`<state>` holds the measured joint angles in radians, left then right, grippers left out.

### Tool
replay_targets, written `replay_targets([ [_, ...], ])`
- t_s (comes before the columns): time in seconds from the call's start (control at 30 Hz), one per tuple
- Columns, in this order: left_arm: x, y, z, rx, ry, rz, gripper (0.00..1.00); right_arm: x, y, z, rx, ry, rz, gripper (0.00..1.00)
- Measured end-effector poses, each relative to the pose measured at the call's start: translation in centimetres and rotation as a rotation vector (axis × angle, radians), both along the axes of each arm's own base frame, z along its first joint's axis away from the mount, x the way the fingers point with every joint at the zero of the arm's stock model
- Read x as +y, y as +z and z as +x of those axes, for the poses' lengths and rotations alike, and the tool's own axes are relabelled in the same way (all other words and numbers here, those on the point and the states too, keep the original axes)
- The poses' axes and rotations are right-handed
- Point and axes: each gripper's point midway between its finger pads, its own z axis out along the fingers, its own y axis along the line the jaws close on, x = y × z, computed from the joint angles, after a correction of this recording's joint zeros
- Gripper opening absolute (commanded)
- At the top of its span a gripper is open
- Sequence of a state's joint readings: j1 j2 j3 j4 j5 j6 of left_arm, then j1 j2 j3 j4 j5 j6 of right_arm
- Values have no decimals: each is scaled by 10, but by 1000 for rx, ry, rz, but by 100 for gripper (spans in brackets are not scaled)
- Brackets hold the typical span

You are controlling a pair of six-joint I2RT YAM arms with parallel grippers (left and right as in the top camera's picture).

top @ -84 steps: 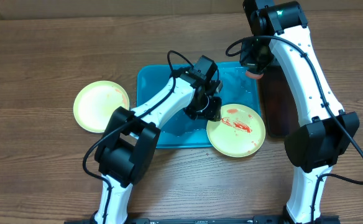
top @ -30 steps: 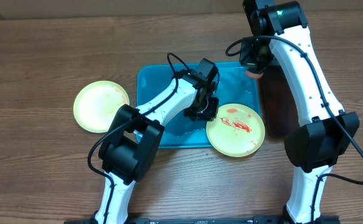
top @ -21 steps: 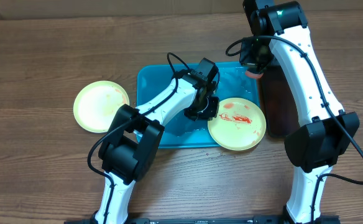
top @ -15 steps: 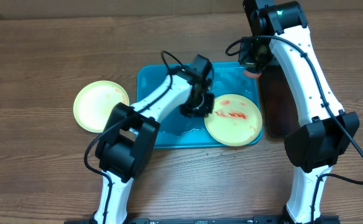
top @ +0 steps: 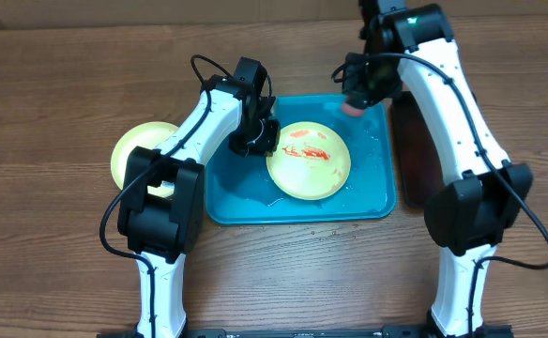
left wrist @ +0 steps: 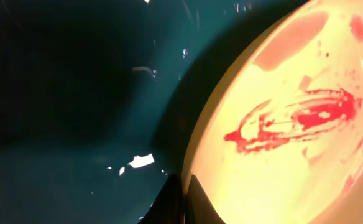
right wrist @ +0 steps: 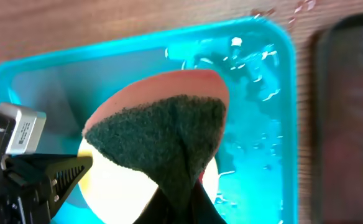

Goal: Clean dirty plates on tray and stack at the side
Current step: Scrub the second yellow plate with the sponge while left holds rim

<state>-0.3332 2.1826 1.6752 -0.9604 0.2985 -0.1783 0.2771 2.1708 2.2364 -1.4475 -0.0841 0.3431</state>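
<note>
A pale yellow-green plate (top: pixel 309 160) with a red sauce smear lies in the middle of the turquoise tray (top: pixel 255 192). My left gripper (top: pixel 255 139) is shut on this plate's left rim; the left wrist view shows the fingers (left wrist: pixel 183 199) pinching the rim of the plate (left wrist: pixel 293 124). My right gripper (top: pixel 357 94) is shut on a sponge (right wrist: pixel 163 130), pink with a dark green scrub face, above the tray's far right corner. A second yellow-green plate (top: pixel 141 155) lies on the table left of the tray, partly hidden by the left arm. The blue-white plate is out of view.
A glossy black tray (top: pixel 415 160) lies right of the turquoise tray, and it also shows in the right wrist view (right wrist: pixel 349 112). Water drops lie on the tray's far right part (right wrist: pixel 256 93). The table is brown wood.
My left gripper has dragged the smeared plate from the tray's front right corner to its middle. My right gripper with the sponge has shifted slightly left.
</note>
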Motion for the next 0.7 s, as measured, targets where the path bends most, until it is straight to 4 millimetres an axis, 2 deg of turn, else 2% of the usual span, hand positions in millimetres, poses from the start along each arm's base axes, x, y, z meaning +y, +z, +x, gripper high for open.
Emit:
replay_targets([
  [0.07, 1, 0, -3, 6, -25, 5, 9, 6, -10, -1, 27, 12, 4, 4],
  [0.2, 3, -1, -8, 13, -61, 10, 38, 15, -24, -4, 62, 29, 3, 4],
  [0.27, 3, -1, -8, 13, -70, 10, 43, 16, -26, -4, 68, 31, 4, 4],
  [0.37, 5, -1, -10, 28, -53, 14, 44, 16, -27, -5, 71, 32, 3, 4],
  [0.6, 18, -3, -31, 160, 80, 51, 43, 16, -27, -5, 73, 35, 2, 4],
  [0.7, 21, -12, -38, 185, 106, 59, 34, 16, -27, -5, 70, 35, 3, 4],
])
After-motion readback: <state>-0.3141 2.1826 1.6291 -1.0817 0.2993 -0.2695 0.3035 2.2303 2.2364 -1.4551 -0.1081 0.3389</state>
